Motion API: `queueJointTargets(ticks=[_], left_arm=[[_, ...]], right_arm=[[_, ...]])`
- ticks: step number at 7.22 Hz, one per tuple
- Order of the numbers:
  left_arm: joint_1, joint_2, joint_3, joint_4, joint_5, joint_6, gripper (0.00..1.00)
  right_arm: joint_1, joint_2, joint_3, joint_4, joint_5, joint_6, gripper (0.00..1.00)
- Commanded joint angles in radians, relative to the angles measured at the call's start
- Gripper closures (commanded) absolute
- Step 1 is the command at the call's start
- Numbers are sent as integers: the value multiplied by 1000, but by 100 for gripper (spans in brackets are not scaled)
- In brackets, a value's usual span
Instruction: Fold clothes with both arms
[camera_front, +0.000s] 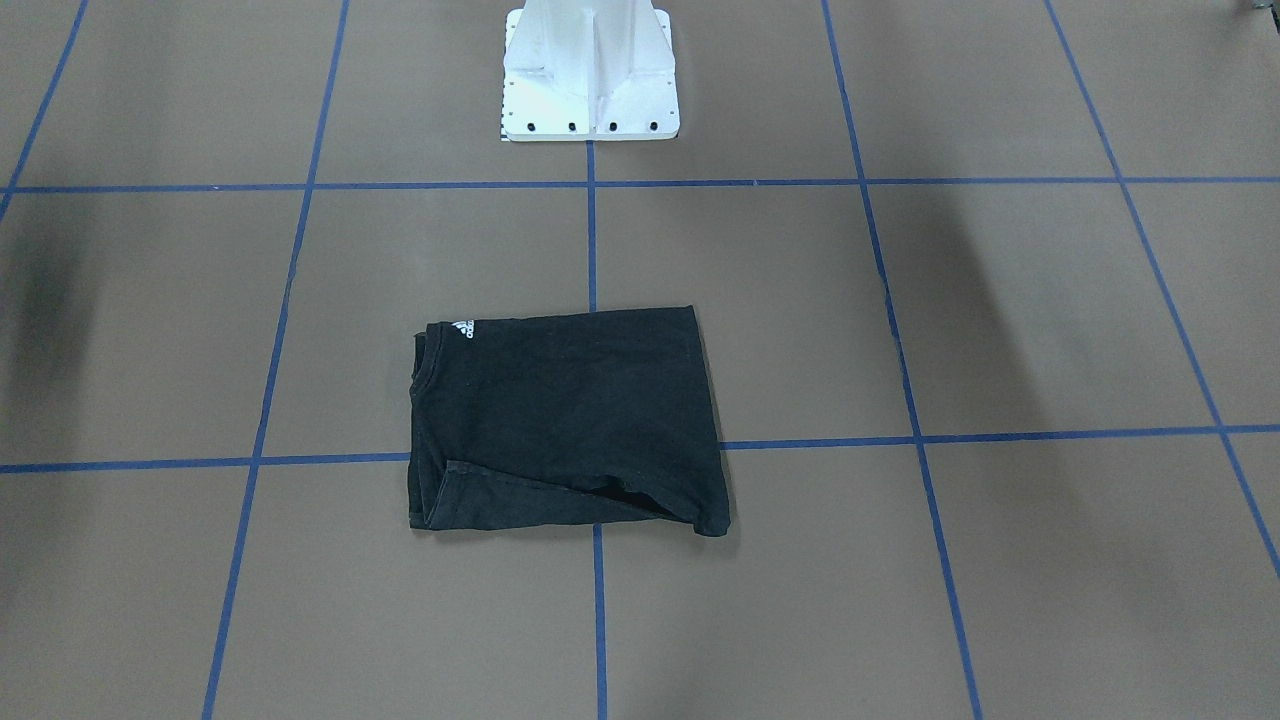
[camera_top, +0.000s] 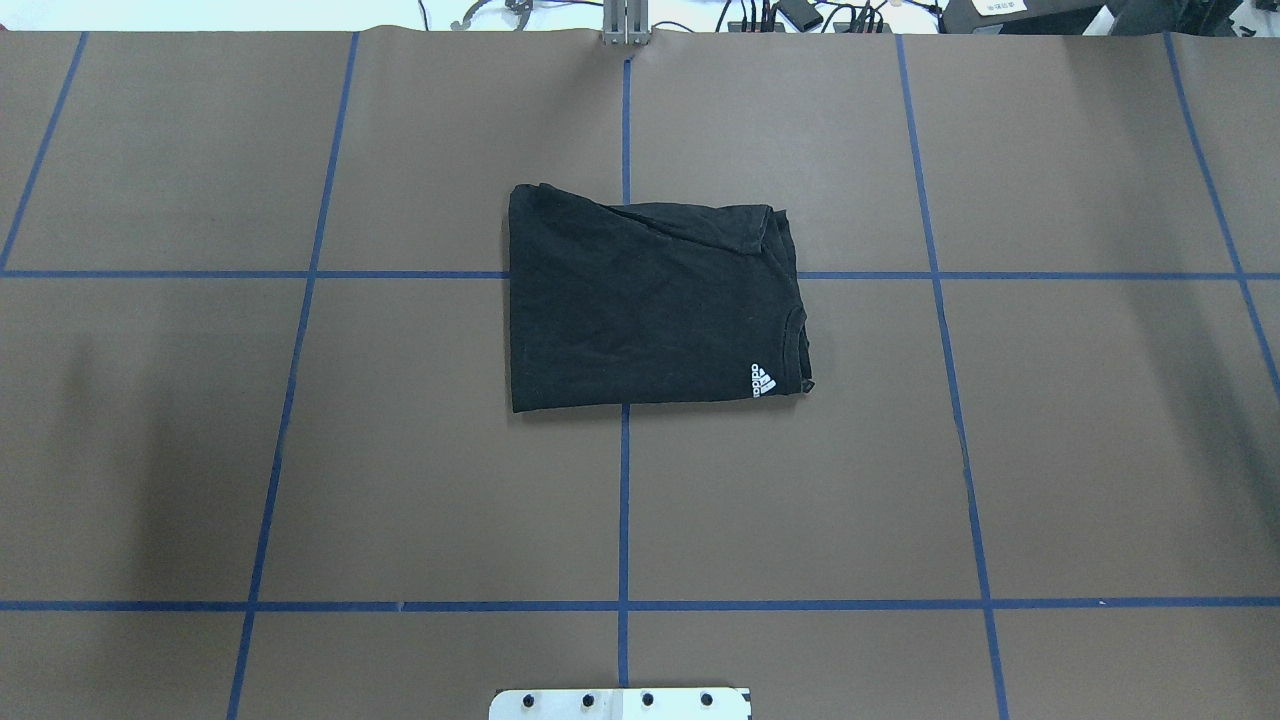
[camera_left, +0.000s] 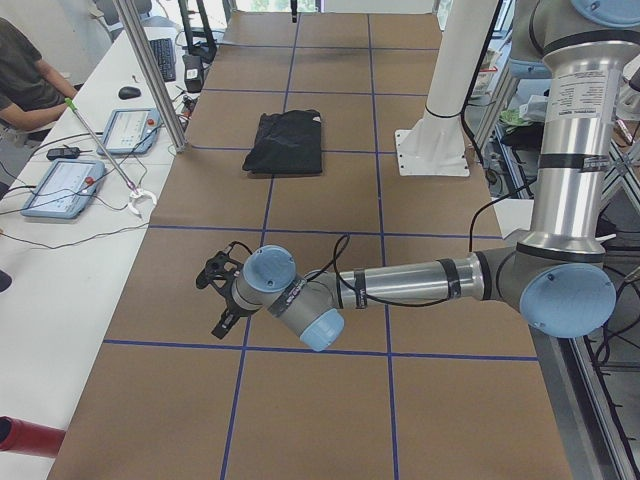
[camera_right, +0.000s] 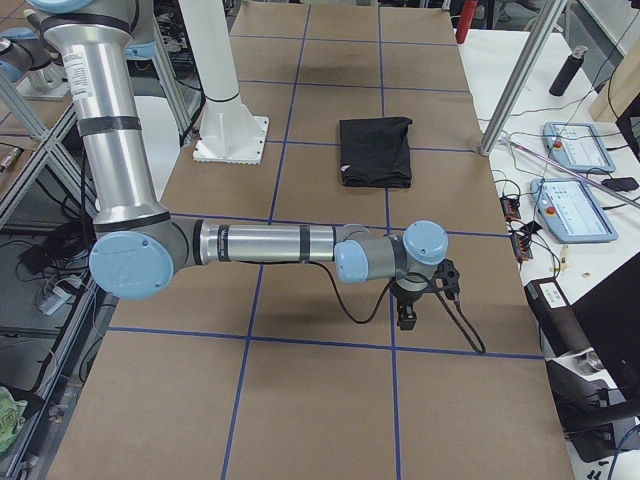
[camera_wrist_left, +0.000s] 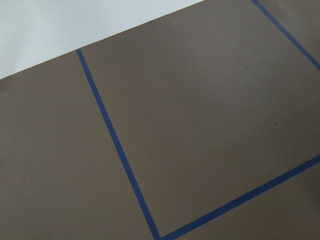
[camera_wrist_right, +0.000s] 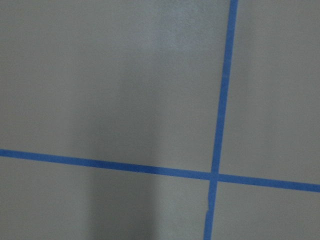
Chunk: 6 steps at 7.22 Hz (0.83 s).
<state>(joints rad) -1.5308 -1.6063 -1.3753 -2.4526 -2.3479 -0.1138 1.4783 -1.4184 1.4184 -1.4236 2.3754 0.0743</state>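
Black cotton T-shirt lies folded into a compact rectangle just above centre of the overhead frame, across a crossing of the blue tape lines on the brown surface. White logo is at its lower right corner in that view. No graphic shows, so probably folded inside. One layer edge along the top side is slightly uneven.

White pedestal is top centre of the front-facing frame, well apart from the shirt. Left arm is low in the left side view and right arm mid-frame in the right side view, both well apart from the cloth.

Left tool and right tool: nothing visibly in either. Fingers apart on both. Wrist cams show only surface and tape.

Judgement: folding looks done. At most that uneven edge needs a tidy.
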Motion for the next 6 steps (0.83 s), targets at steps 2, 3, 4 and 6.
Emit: queueJointTargets(ticks=[2,3,4,6], left_arm=[[-78,3,40,24,-95,-29,0],[-84,5,45,21,-123,-20,0],[-84,14,47,26,-116,-23,0],[-95,19,55,24,-113,-18,0]], right_arm=[[22,-57,4,11,-19,-7,0],[26,-60,14,12,-19,-14,0],[33,-59,16,14,-19,-19,0],[40,-69,16,34,-21,-14,0]])
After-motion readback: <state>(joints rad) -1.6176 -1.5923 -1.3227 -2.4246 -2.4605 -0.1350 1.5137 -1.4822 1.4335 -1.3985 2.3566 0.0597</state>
